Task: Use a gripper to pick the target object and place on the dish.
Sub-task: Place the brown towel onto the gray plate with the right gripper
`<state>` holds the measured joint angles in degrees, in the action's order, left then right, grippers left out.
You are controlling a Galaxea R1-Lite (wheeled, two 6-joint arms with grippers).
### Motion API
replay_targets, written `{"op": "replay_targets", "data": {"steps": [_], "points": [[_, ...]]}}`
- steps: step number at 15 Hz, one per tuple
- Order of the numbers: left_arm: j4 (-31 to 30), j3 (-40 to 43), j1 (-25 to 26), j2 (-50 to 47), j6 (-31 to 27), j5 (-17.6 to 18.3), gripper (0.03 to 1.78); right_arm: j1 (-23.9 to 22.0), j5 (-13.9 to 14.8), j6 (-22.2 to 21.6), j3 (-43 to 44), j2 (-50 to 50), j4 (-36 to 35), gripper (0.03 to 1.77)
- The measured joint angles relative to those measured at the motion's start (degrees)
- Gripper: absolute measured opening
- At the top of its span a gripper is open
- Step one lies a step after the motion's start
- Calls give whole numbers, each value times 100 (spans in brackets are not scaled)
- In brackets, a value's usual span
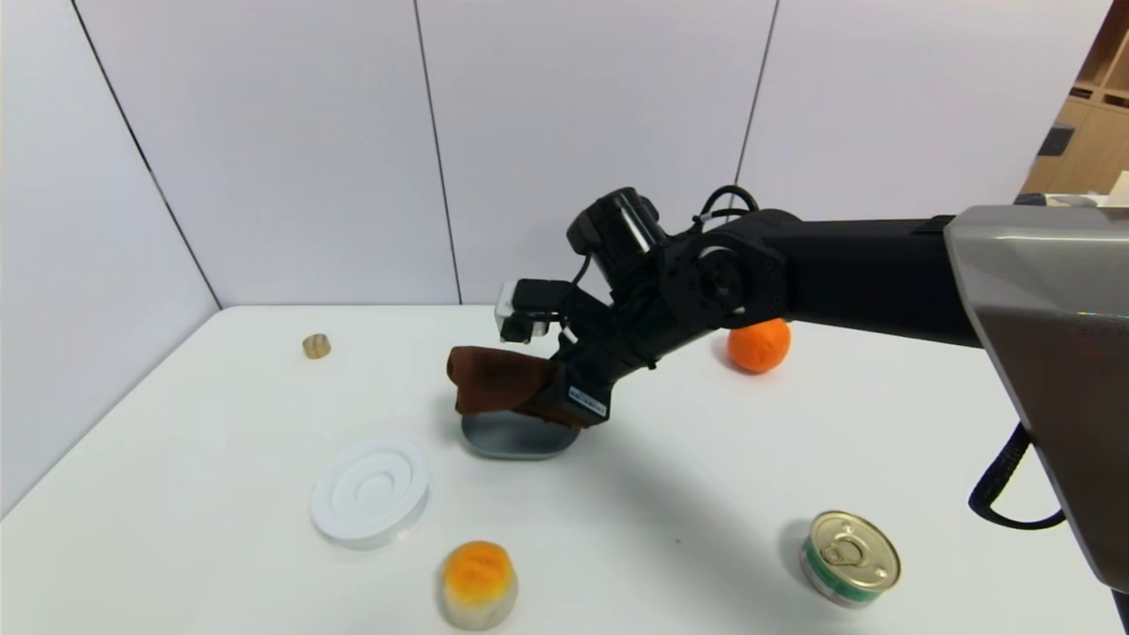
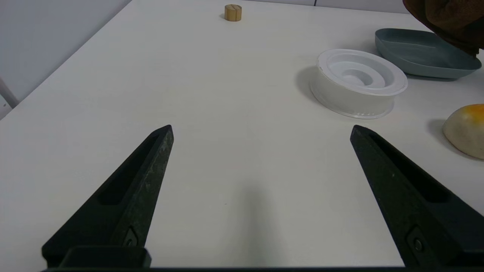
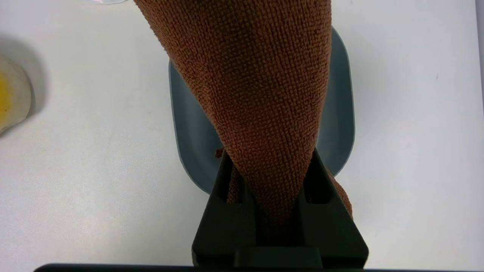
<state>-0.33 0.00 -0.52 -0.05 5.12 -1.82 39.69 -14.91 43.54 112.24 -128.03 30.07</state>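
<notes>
The rolled towel point(image 3: 261, 94) is clamped by the right gripper point(image 3: 270, 181) above the dish point(image 3: 340, 113); released off-centre, its overhanging end may tip out.

Head camera: high, facing forward and down, far enough to take in the whole surface point(image 1: 220, 494). Left wrist camera: low, near-level, sighting between its fingers point(image 2: 151, 166) toward the dish point(image 2: 416, 56) at 1 o'clock. Right wrist camera: close, directly overhead that dish point(image 3: 189, 132). All three views share the dish.
</notes>
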Motion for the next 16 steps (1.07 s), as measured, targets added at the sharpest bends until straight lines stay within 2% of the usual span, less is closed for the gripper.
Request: {"op": "replay_targets", "data": {"steps": [1, 4, 7, 13, 16], "points": [[0, 0, 0, 0, 2, -2, 169, -1, 9, 2, 0, -6, 2, 46], [0, 0, 0, 0, 0, 0, 169, 13, 295, -6, 0, -23, -1, 87], [2, 0, 0, 0, 2, -2, 169, 30, 310, -5, 5, -28, -10, 113], [0, 0, 0, 0, 2, -2, 169, -6, 321, -88, 0, 245, 256, 144], [2, 0, 0, 0, 6, -2, 169, -130, 323, -457, -151, 809, 738, 153]]}}
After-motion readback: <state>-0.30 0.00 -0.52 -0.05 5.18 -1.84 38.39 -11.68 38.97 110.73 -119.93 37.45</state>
